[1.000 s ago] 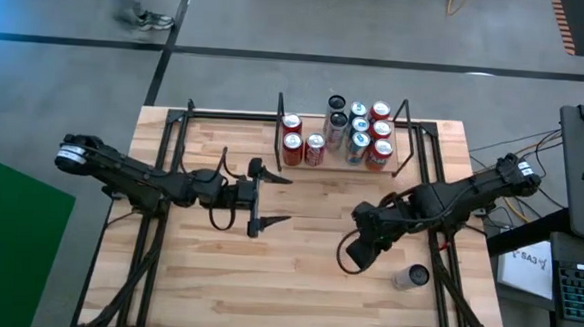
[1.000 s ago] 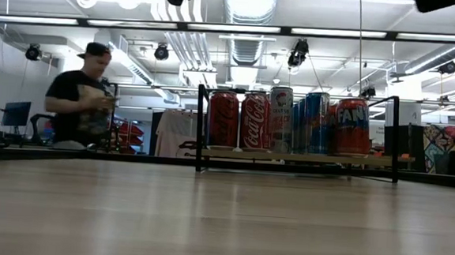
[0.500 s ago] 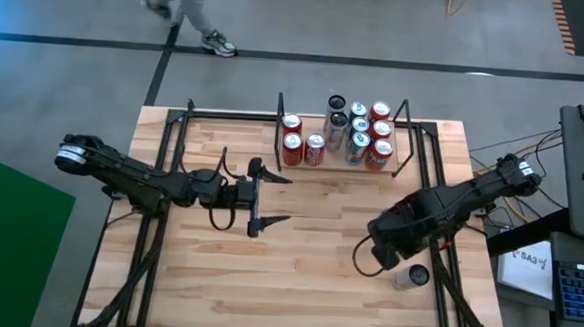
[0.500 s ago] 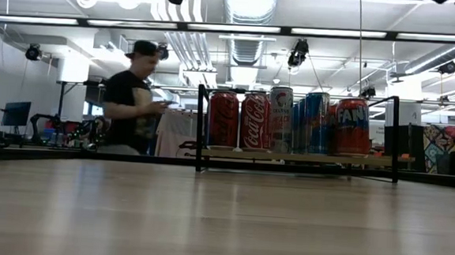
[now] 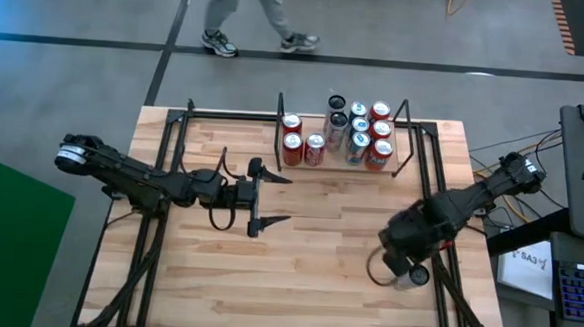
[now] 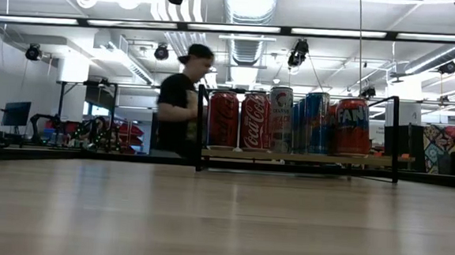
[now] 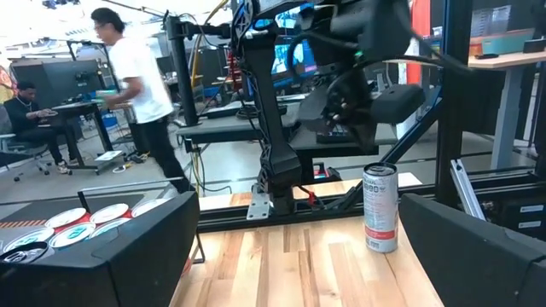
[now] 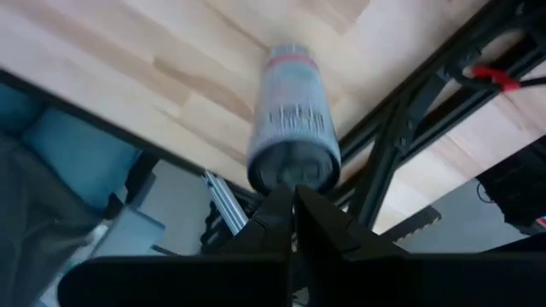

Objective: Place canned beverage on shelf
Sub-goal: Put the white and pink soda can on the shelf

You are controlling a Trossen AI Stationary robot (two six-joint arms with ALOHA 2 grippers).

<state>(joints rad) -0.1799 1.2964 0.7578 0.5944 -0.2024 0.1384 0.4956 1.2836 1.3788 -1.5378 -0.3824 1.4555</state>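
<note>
- High view – one loose silver can [image 5: 412, 277] stands upright on the plank table [image 5: 296, 284], near the right-hand edge and well apart from the shelf [image 5: 344, 164] at the far edge.
- Right gripper [image 5: 397, 264], fingers clenched together and holding nothing, now sits just beside that can; a second ago it hung nearer the middle of the table, so the arm has swung outward toward the can.
- My reading: the reach for the can is under way, but the fingers must spread before any grasp can happen. The can is not yet lifted.
- Right wrist view shows the same can [image 8: 288, 128] straight ahead of the closed fingertips.
- Left gripper [image 5: 273, 199] waits over the left middle of the table, fingers spread wide, nothing between them.
- Counts: eleven cans [image 5: 339, 132] already on the shelf, as far as I can tell – mostly red tops, some blue or silver; one can off it; two arms.
- One person [image 5: 250, 11] is walking past beyond the table, farther right than a second ago.
</note>
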